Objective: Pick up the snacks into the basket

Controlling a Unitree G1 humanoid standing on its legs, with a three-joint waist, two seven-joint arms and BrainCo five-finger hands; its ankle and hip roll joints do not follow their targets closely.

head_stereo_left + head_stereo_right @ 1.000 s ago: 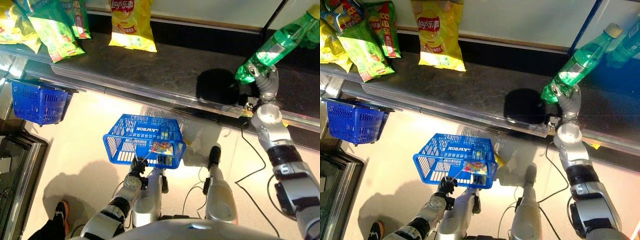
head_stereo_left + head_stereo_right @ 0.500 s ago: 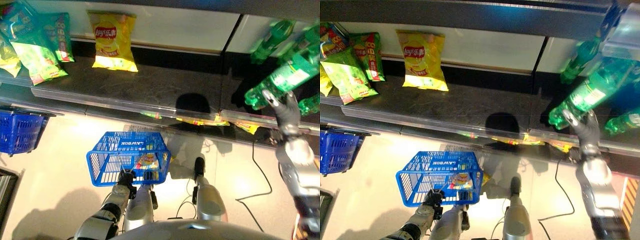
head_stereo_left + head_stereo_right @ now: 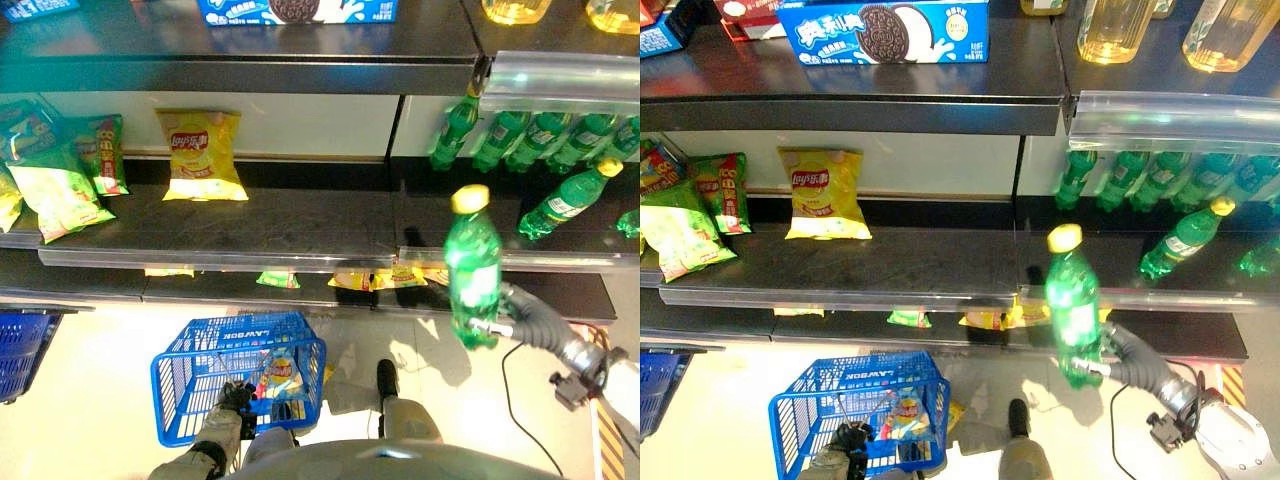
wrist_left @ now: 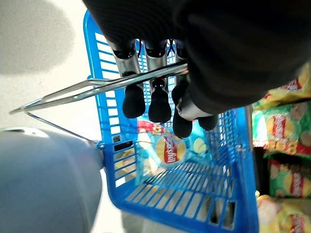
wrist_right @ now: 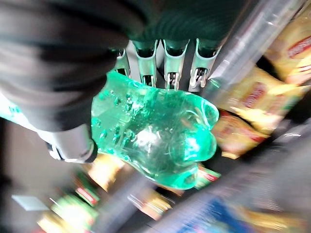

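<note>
One green bottle (image 3: 472,266) upright in right hand (image 3: 527,318), fingers wrapped round it, before shelf front edge. Left hand (image 4: 160,99) curled on basket handle (image 4: 97,87); snack bag (image 3: 280,375) inside blue basket (image 3: 180,385).

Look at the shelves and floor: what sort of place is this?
Most likely a shop aisle. Shelves carry a yellow chip bag, a blue biscuit box and rows of green bottles. The left robot hand carries a blue shopping basket.

White lettering on the basket (image 3: 176,398) wall past the left fingers (image 4: 132,103); logos on chip bag (image 3: 203,155) and biscuit box (image 3: 883,30); bottle (image 3: 473,265) label blurred.
</note>
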